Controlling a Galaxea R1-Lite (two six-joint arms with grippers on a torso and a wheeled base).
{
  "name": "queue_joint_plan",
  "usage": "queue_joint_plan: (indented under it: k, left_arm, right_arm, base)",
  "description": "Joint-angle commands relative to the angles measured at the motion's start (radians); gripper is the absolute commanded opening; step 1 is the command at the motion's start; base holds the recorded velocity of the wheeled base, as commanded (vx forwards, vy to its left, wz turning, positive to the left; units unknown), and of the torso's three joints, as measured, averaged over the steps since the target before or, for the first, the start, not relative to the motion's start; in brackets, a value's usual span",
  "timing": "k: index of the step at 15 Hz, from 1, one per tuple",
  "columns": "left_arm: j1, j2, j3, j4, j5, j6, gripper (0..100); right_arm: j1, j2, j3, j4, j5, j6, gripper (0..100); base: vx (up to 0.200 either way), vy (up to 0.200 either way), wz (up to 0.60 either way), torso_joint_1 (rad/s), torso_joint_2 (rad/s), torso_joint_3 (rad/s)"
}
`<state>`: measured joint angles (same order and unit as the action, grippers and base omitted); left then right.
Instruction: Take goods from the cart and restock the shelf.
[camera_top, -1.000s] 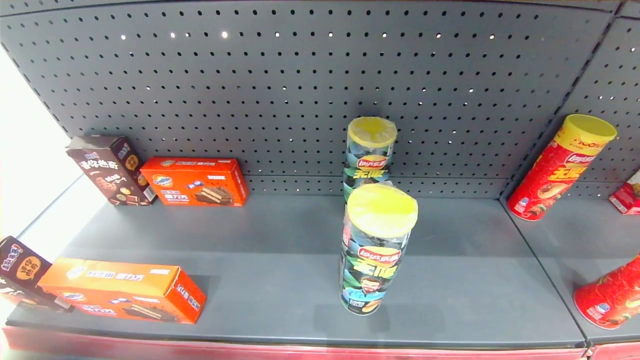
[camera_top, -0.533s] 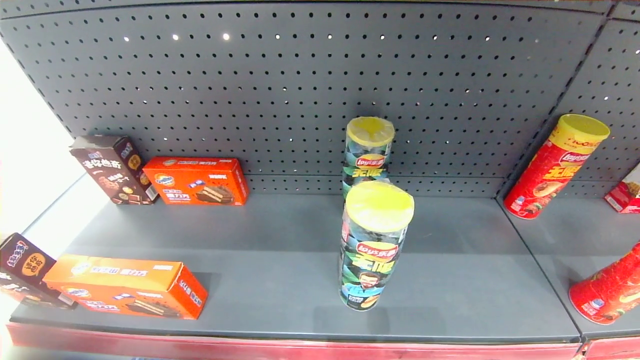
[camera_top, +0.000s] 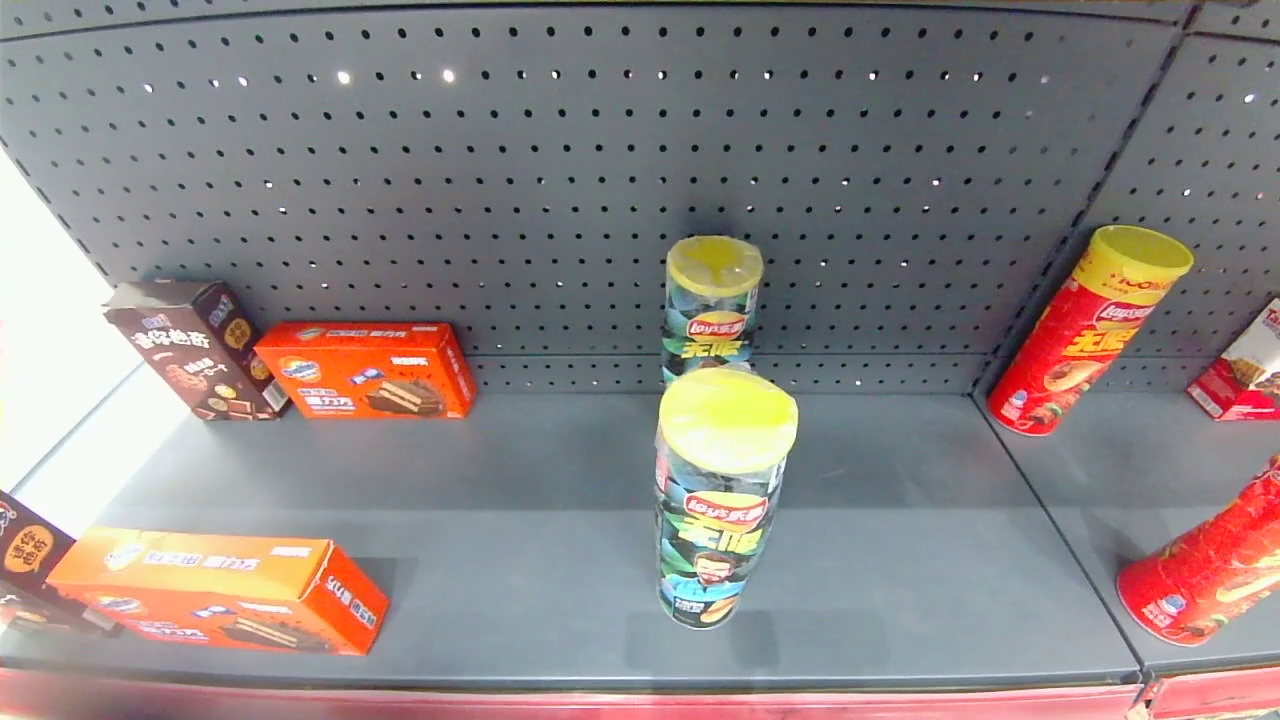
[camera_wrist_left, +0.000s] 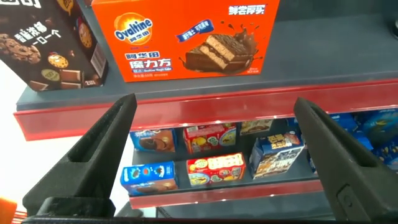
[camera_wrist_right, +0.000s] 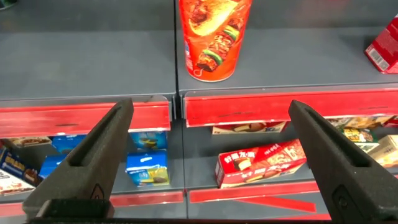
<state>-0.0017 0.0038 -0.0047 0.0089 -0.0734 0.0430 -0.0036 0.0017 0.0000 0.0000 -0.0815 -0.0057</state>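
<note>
1. The left hand (camera_wrist_left: 214, 158) hung open and empty, its dark fingers (camera_wrist_left: 93, 158) spread wide, in front of the red shelf edge (camera_wrist_left: 205, 106). Above that edge lay the front orange box (camera_wrist_left: 186, 40), with the front dark box (camera_wrist_left: 50, 43) just beside it.
2. The right hand (camera_wrist_right: 211, 162) was also spread apart with nothing between its fingers. It hung before the front red can (camera_wrist_right: 214, 34), which stood near the shelf's front edge.
3. In the head view, the grey shelf (camera_top: 500, 500) held the front dark box and the front orange box near the front at its left end.
4. Behind them, against the pegboard back (camera_top: 500, 200), the rear dark box (camera_top: 190, 345) stood just beside the rear orange box (camera_top: 365, 368).
5. At mid-shelf the front green can (camera_top: 720, 500) stood upright under a yellow lid. The rear green can (camera_top: 708, 305) stood directly behind it at the pegboard back.
6. In the right bay the rear red can (camera_top: 1085, 330) stood at the back, well apart from the front red can.
7. At the far right a red-and-white box (camera_top: 1240, 365), cut off by the view's edge, was probably another snack carton.
</note>
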Motion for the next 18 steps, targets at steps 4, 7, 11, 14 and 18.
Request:
queue_joint_plan:
  k: [4,7,11,14,18]
  left_arm:
    - [0.0,0.001,0.0,0.0,-0.003,0.005,100]
    - [0.0,0.001,0.002,0.0,-0.003,0.005,100]
    - [0.0,0.001,0.002,0.0,0.0,0.0,100]
    - [0.0,0.002,0.0,0.0,0.003,0.002,100]
    - [-0.058,0.332,-0.474,0.085,-0.034,0.023,100]
  right_arm:
    - [0.001,0.001,0.0,0.0,0.0,0.0,100]
    - [0.001,0.001,0.0,0.0,0.0,0.001,100]
    - [0.001,0.001,0.0,0.0,0.0,0.001,100]
    - [0.001,0.001,0.0,0.0,0.0,0.001,100]
    - [0.001,0.001,0.0,0.0,0.0,0.0,100]
  base:
    - [0.0,0.0,0.0,0.0,0.0,0.0]
    - [0.0,0.0,0.0,0.0,0.0,0.0]
    - [0.0,0.0,0.0,0.0,0.0,0.0]
    - [0.0,0.0,0.0,0.0,0.0,0.0]
    - [0.0,0.0,0.0,0.0,0.0,0.0]
